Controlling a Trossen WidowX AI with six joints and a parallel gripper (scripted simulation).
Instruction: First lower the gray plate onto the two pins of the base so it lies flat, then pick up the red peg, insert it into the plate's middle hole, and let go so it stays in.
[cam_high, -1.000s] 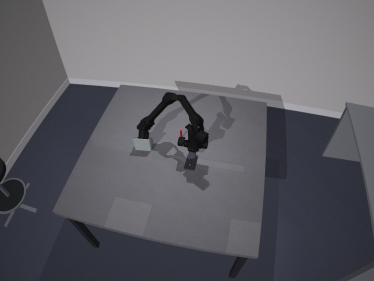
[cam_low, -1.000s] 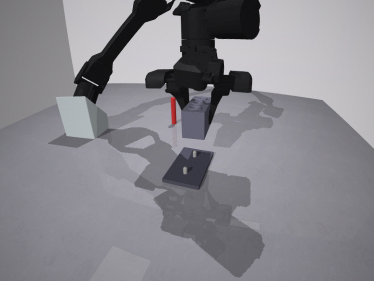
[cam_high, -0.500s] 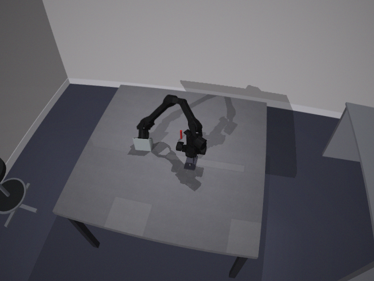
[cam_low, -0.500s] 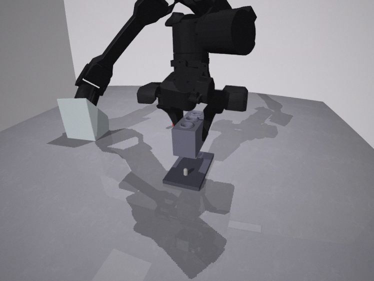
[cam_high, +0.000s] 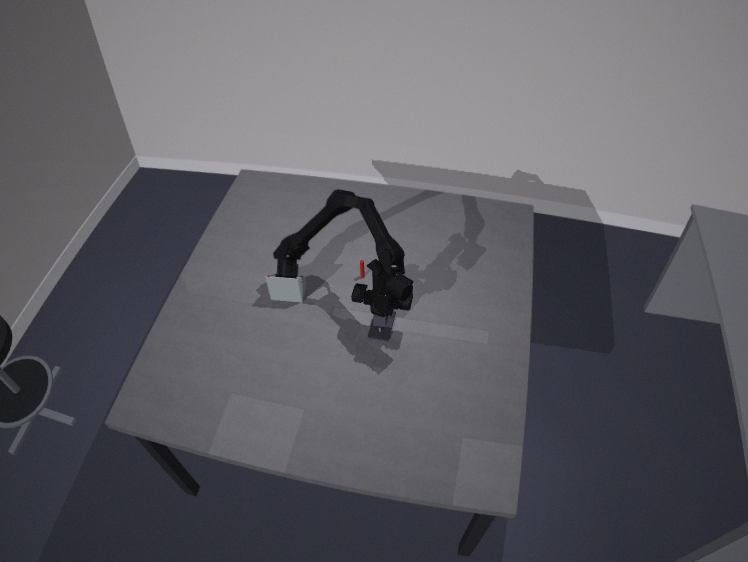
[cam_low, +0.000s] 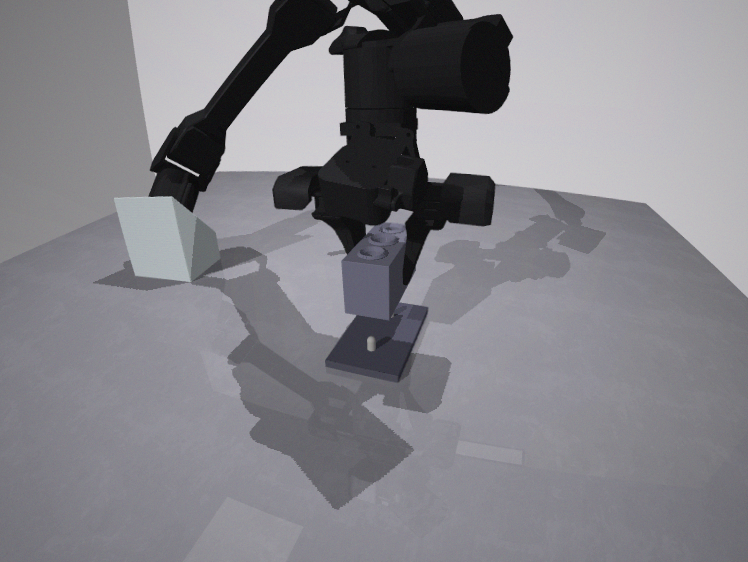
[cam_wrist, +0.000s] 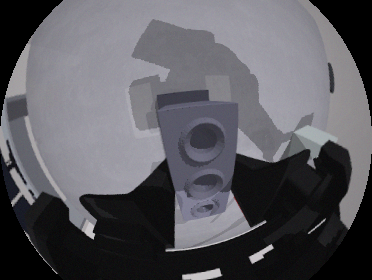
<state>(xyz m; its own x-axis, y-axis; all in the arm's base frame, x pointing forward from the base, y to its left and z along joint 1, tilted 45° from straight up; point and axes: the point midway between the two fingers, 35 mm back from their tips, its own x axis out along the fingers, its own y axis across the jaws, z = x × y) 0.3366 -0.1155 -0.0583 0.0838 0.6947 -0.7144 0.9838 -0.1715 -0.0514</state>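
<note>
My gripper (cam_low: 382, 248) (cam_wrist: 194, 155) (cam_high: 380, 311) is shut on the gray plate (cam_low: 368, 285) (cam_wrist: 198, 147) (cam_high: 381, 319), a thick block with three holes along its top. It holds the plate level just above the dark flat base (cam_low: 376, 363) (cam_high: 380, 332) (cam_wrist: 182, 96). One cream pin (cam_low: 370, 343) of the base shows clear below the plate's near edge; the other pin is hidden behind the plate. The red peg (cam_high: 361, 267) stands upright on the table behind and left of the gripper; the arm hides it in the exterior view.
The arm's pale wedge-shaped mount (cam_high: 284, 288) (cam_low: 163, 238) stands to the left of the base. The table (cam_high: 241, 362) has edges far from the work spot. A chair (cam_high: 18, 386) stands on the floor at the left.
</note>
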